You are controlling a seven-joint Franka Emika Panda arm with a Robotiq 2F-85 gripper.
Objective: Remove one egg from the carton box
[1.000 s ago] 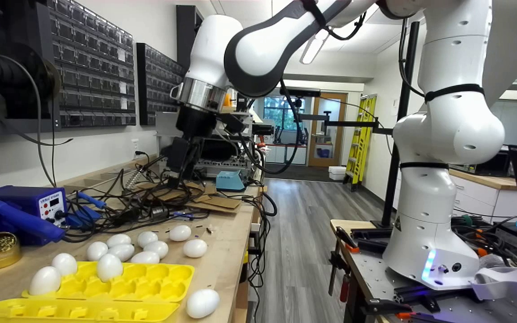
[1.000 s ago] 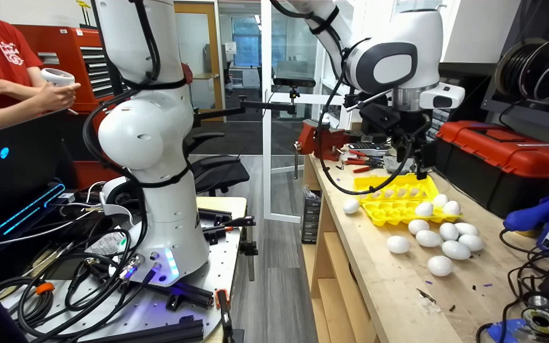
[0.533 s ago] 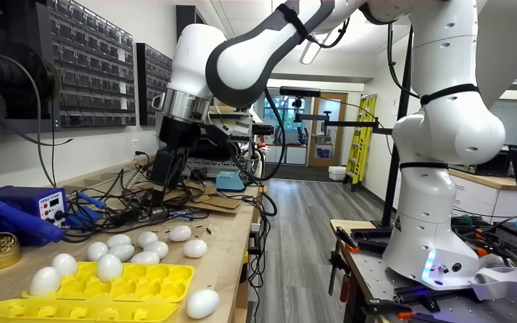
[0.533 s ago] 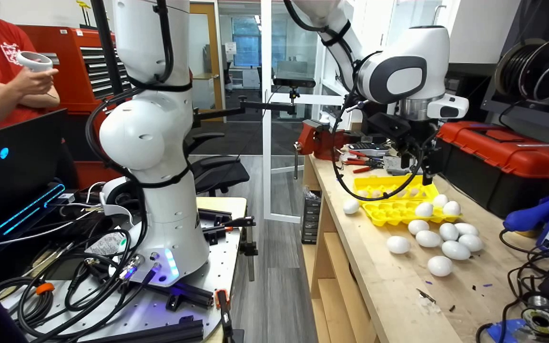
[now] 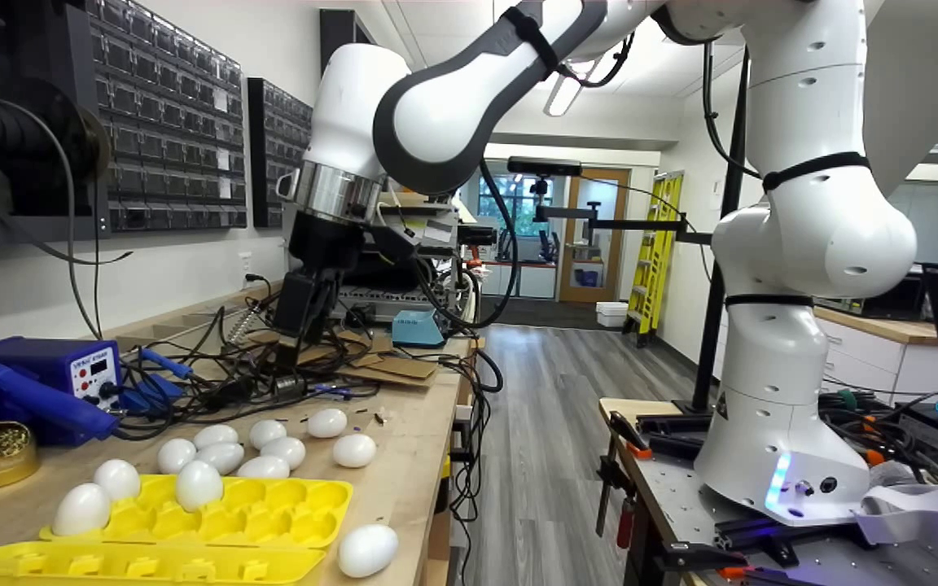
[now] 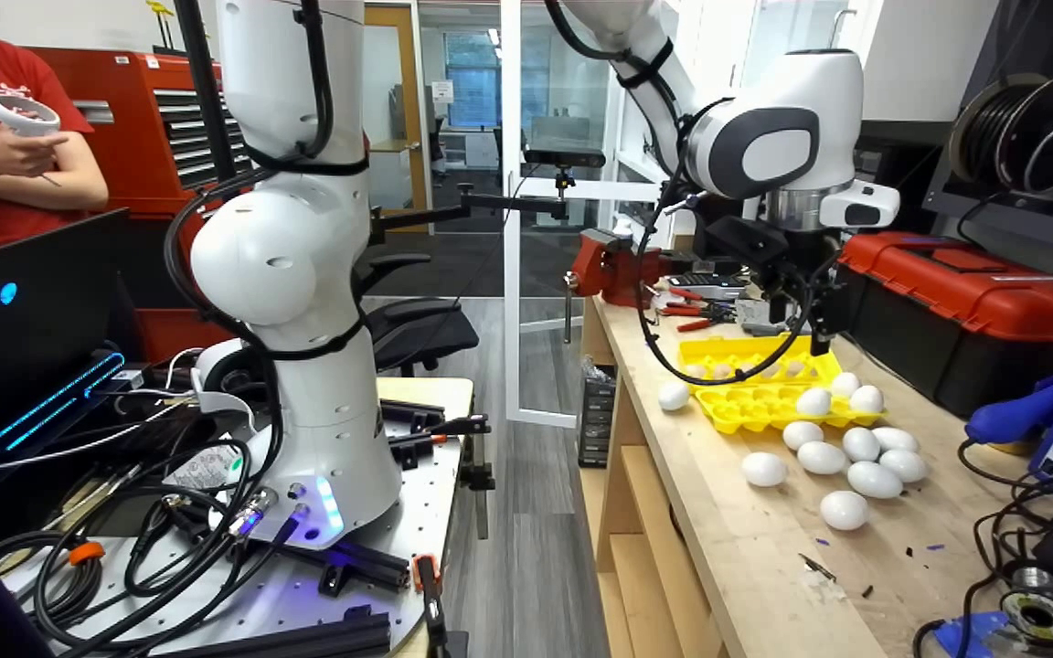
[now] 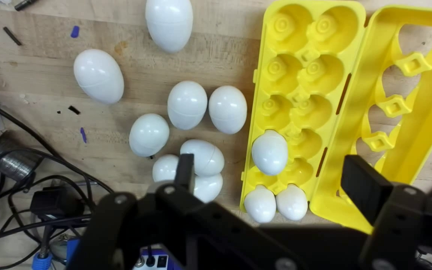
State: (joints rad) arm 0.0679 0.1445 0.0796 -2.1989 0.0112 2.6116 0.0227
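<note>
1. In the wrist view your claw point(image 7: 274, 172) stands spread wide, pinching nothing; as the camera sees it, one fingertip overlaps the open lid point(image 7: 428, 108) of the carton point(image 7: 294, 96), the other the loose eggs point(image 7: 187, 105) on the carton's side away from that lid
2. Three eggs sit in the carton: a lone egg point(image 7: 269, 153), in the column away from the lid, shows between your fingers, and a pair of eggs point(image 7: 260, 204) stands at the carton's end; the task names none, though I judge the lone one your likeliest pick
3. Your fingers face each other across the carton's width, so closing should pinch that egg by its flanks; I cannot tell how much room they get at carton height
4. In an exterior view the lone egg lies in the carton with its long axis tilted, and your arm point(image 5: 469, 122) stretches over to the workbench point(image 5: 400, 460), wrist bent, claw slanting down, higher than the carton
5. In an exterior view the claw hangs fingers downward, seemingly above the carton, towards its end by the toolbox point(image 6: 974, 320); the lone egg lies lower than your fingertips, so I judge the next move mainly a descent
</note>
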